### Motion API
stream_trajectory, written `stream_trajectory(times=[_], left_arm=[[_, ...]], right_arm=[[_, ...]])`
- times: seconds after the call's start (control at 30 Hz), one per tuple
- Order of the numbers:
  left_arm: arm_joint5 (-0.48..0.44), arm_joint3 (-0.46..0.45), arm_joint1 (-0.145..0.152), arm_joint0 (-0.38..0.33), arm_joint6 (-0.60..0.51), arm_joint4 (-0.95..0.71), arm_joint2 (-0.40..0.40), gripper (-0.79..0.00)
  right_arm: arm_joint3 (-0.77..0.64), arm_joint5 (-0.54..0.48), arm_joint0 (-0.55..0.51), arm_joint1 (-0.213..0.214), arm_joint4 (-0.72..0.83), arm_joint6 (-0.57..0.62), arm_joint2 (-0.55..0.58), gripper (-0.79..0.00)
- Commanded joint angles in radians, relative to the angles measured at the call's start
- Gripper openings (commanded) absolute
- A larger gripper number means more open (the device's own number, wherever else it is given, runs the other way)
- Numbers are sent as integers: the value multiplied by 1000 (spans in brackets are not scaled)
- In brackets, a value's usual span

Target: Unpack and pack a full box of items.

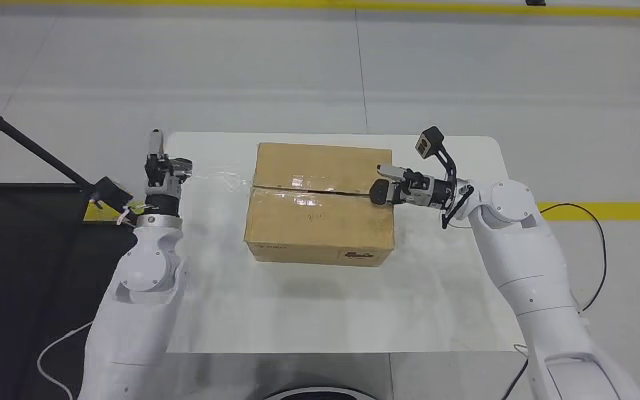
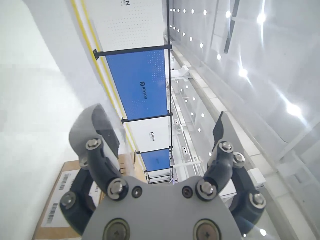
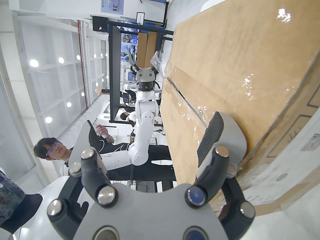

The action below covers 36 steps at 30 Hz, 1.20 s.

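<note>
A closed cardboard box stands in the middle of the white table, its top seam under glossy clear tape. My right gripper is at the box's right end, open; one finger rests over the top edge by the seam and the other is off the box. My left gripper is held up beside the box's left end, open, with the box's labelled side below it. A crumpled clear film stretches from the box's left end toward the left gripper.
A black pole stands just off the table's left edge, close to my left arm. A dark mat covers the floor there. The table has bare room in front of and to the right of the box.
</note>
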Motion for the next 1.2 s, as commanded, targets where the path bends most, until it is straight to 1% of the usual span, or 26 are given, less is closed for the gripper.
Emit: stream_trajectory(times=[0.0, 0.1, 0.27, 0.53, 0.7, 0.87, 1.0, 1.17], left_arm=[[4, -40, 0, 5, 6, 34, -6, 0], [18, -94, 0, 9, 10, 78, -12, 0], [37, -162, -2, 0, 17, 128, -10, 0], [67, -230, -9, -37, 3, 222, 39, 0], [95, -264, -15, -47, -9, 259, 72, 0], [148, -302, -18, -59, -60, 287, 111, 0], [180, -330, -21, -78, -124, 315, 157, 0], [202, -322, -29, -117, -165, 336, 214, 0]], right_arm=[[0, 0, 0, 0, 0, 0, 0, 0], [-33, 7, -20, 2, -5, -31, 2, 0], [-72, 16, -42, 8, -12, -40, 13, 0], [-103, 20, -62, 18, -16, -44, 29, 0], [-127, 23, -73, 24, -21, -43, 38, 0], [-146, 25, -81, 28, -23, -46, 45, 0], [-171, 18, -87, 33, -34, -61, 55, 0], [-223, 6, -108, 42, -46, -90, 80, 0]])
